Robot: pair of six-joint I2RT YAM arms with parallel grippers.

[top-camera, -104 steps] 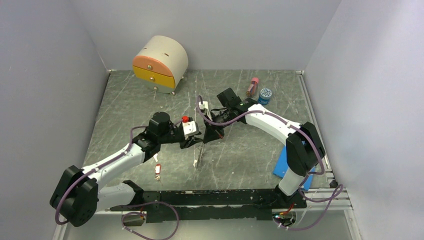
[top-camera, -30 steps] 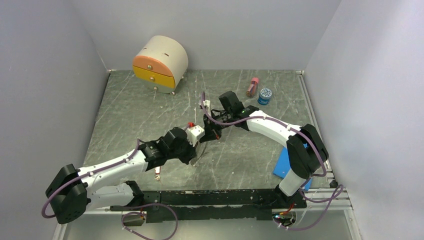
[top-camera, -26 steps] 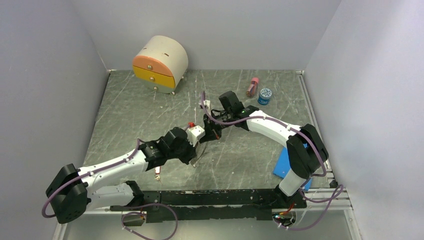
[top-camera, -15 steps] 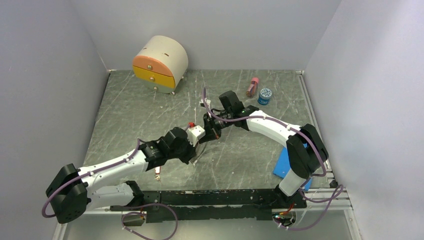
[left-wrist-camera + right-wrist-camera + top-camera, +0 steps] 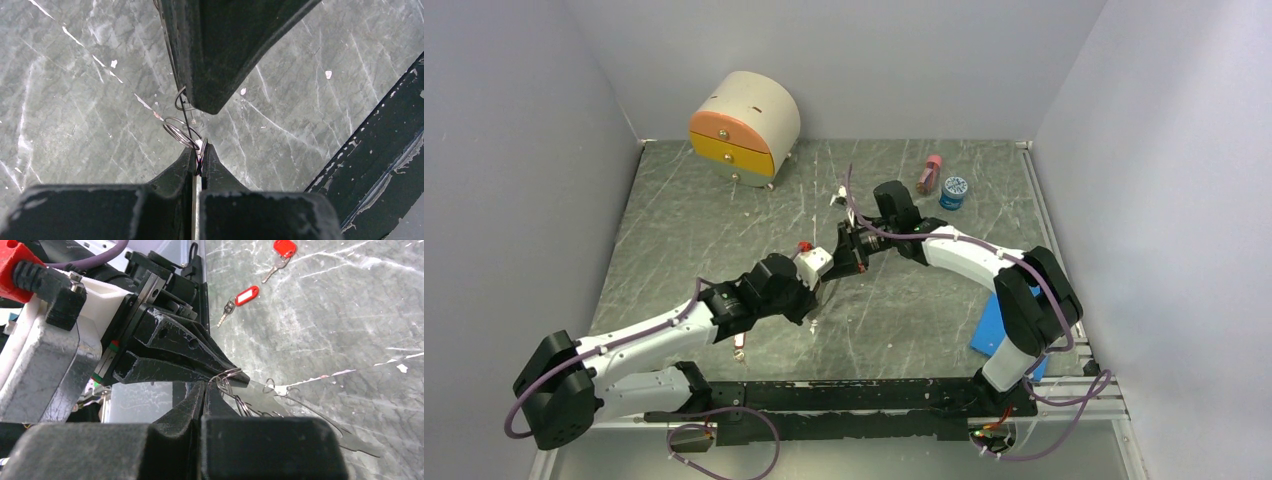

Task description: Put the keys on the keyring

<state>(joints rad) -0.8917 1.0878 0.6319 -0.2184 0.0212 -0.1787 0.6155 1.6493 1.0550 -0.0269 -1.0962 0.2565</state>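
Keys (image 5: 246, 295) lie loose on the table, on the near side of the keyring (image 5: 229, 374); none threaded yet. Left gripper (image 5: 198, 150) is pinched on the keyring's near side, right gripper (image 5: 202, 387) pinched on its far side, tips almost touching. Risk: thin wire twists or slips from either pinch and drops; tips could collide.

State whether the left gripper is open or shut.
Shut: the left gripper has its fingers pressed together, pinching thin wire rings.
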